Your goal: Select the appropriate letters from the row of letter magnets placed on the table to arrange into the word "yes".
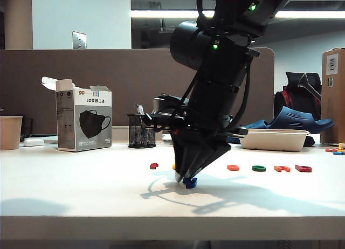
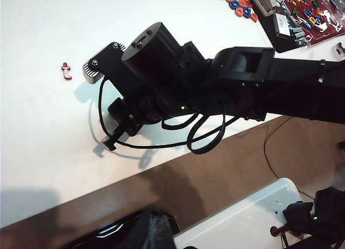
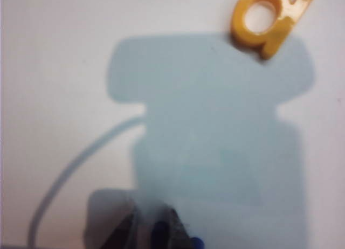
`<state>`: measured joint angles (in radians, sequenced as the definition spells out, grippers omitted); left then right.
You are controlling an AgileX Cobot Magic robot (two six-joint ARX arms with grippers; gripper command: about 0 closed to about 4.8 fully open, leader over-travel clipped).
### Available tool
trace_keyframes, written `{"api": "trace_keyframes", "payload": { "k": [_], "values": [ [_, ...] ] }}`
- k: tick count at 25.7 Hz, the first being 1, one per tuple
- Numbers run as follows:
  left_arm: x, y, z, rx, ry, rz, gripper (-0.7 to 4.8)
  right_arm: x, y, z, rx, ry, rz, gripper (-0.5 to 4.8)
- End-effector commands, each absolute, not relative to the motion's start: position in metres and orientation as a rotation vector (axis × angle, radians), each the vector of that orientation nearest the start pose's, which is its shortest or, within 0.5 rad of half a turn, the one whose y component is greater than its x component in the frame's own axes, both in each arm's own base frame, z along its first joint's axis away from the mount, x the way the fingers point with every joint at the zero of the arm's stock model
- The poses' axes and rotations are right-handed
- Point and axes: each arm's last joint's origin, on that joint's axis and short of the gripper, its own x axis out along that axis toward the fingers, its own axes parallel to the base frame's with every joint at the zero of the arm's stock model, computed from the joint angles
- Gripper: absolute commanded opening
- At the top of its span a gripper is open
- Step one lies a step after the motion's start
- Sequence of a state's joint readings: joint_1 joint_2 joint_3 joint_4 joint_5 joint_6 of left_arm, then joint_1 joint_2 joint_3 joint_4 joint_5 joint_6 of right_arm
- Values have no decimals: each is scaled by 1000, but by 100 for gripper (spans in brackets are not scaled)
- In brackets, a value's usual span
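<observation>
Right gripper [image 1: 186, 176]: tips down on the white table [image 1: 81, 189], jaws slightly parted around small blue plastic letter [image 1: 190, 182], nearer than the row. Left gripper: unseen.

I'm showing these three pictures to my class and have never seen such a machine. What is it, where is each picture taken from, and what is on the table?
It is a robot with two arms, each ending in a two-finger gripper. The side view shows the right gripper lowered to the white table, its fingertips at a blue letter; whether it grips it is unclear. A dark red letter and others lie in a row. The right wrist's camera sees a yellow letter. The left wrist's camera looks down on that arm; the left gripper itself is not visible.
</observation>
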<state>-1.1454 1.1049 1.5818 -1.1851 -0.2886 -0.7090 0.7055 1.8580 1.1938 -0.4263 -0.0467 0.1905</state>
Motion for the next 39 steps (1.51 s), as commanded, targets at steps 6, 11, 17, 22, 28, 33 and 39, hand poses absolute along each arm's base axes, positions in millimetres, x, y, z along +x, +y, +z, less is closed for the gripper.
{"api": "trace_keyframes", "payload": {
  "k": [6,11,17,22,28,33,39],
  "values": [
    [75,-146,446,-188,782,-581,-6,281,242,169,-190,1094,574,69],
    [75,-146,446,-187,782,-581,-6,285,245,177,-180,1068,579,90],
    [75,-146,446,-187,782,-581,-6,290,249,186,-169,1038,586,90],
    [75,-146,446,-188,782,-582,-6,287,247,195,-168,1028,587,90],
    [75,-146,446,-187,782,-581,-6,288,224,229,-171,970,492,90],
    [75,-146,446,-188,782,-581,-6,296,199,250,-192,1028,367,124],
    [75,-146,445,-188,784,-584,-6,305,180,257,-213,1051,252,165]
  ]
}}
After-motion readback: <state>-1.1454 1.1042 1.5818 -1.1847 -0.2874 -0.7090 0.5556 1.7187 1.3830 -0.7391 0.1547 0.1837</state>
